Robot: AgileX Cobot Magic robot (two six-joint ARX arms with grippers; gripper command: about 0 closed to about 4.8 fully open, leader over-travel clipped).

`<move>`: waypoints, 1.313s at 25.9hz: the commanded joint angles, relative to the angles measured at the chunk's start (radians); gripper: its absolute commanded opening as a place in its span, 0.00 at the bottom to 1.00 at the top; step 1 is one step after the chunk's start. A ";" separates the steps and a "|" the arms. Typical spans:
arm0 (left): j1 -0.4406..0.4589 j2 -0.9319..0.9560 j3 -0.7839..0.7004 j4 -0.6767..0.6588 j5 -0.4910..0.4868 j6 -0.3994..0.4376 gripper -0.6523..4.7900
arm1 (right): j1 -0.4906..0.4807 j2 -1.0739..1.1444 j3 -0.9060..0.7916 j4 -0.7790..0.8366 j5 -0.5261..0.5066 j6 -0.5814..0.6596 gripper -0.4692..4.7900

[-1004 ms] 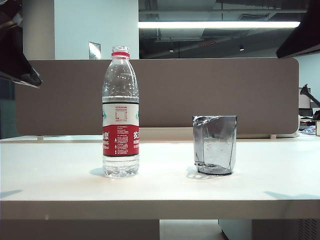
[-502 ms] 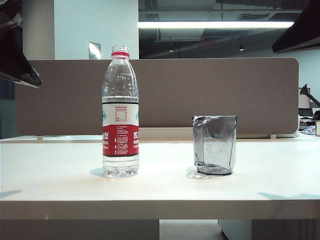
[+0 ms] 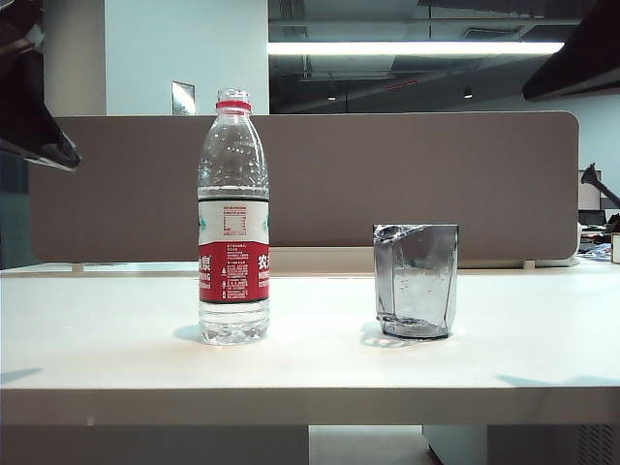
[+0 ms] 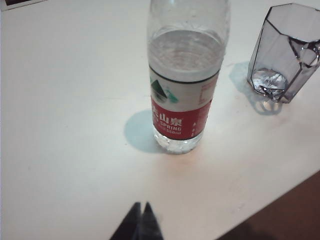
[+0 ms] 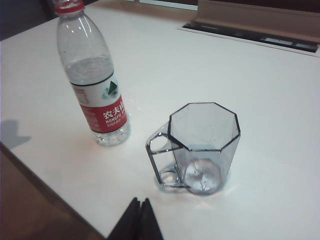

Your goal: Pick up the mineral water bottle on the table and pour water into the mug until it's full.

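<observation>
Right gripper (image 5: 140, 220) has drifted aside; left gripper (image 4: 140, 222) unmoved.

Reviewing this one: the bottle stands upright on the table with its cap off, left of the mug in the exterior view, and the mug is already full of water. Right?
Not quite. The mug is empty; the right wrist view looks down at a slant to its bare bottom. The rest holds: the bottle stands upright on the table, cap off, left of the mug.

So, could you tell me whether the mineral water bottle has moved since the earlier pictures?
No. The mineral water bottle stands at the same spot against the partition panel behind it.
</observation>
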 commanded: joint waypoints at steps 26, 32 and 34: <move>0.000 0.149 -0.267 0.646 0.022 -0.364 0.50 | -0.002 -0.150 0.204 -0.427 0.140 -0.121 0.10; -0.005 0.150 -0.360 0.830 0.016 -0.365 0.50 | -0.002 -0.177 0.204 -0.427 0.141 -0.174 0.10; -0.005 0.150 -0.396 0.871 0.016 -0.365 0.50 | -0.002 -0.180 0.204 -0.426 0.143 -0.181 0.10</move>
